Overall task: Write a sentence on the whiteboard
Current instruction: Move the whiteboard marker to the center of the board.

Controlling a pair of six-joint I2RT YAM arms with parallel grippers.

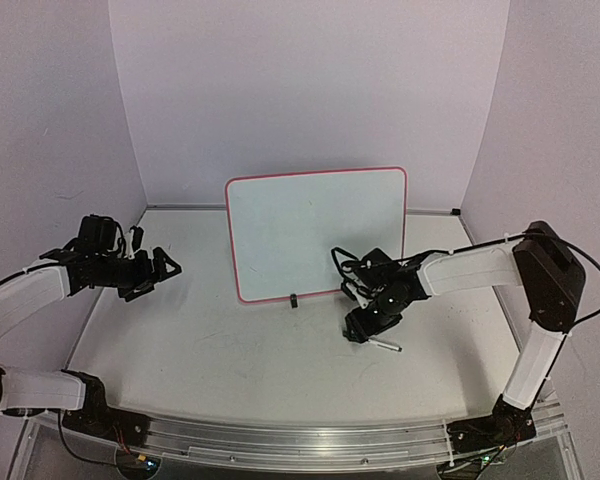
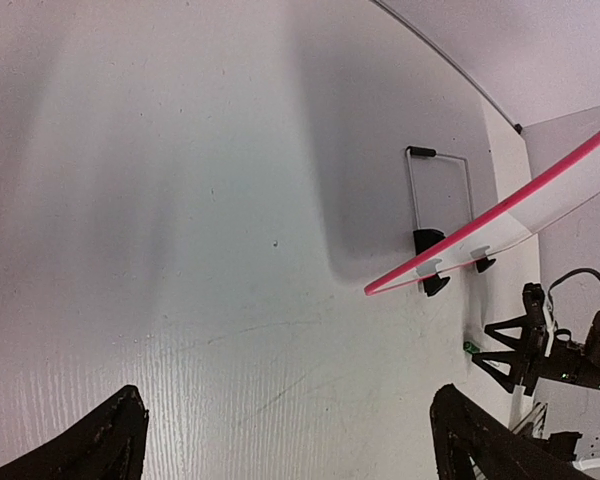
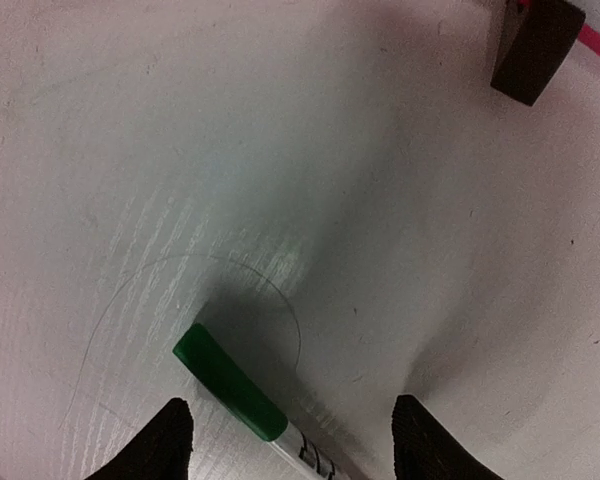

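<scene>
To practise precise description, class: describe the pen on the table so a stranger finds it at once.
Start at the whiteboard standing on the table. Before its right end the right gripper hangs low, with the marker lying flat beneath it. Nothing else there is small and loose: white barrel, green cap.

A pale, matte white surface [image 1: 230,350] fills the lower half of the overhead view, faintly scuffed and evenly lit, with only soft shadows. Three plain lilac-white walls enclose it: a back wall [image 1: 310,90] at 12 o'clock, a left wall [image 1: 40,120] at 9 o'clock and a right wall [image 1: 570,100] at 3 o'clock. A shiny metal rail [image 1: 310,440] edges the surface at 6 o'clock.
</scene>
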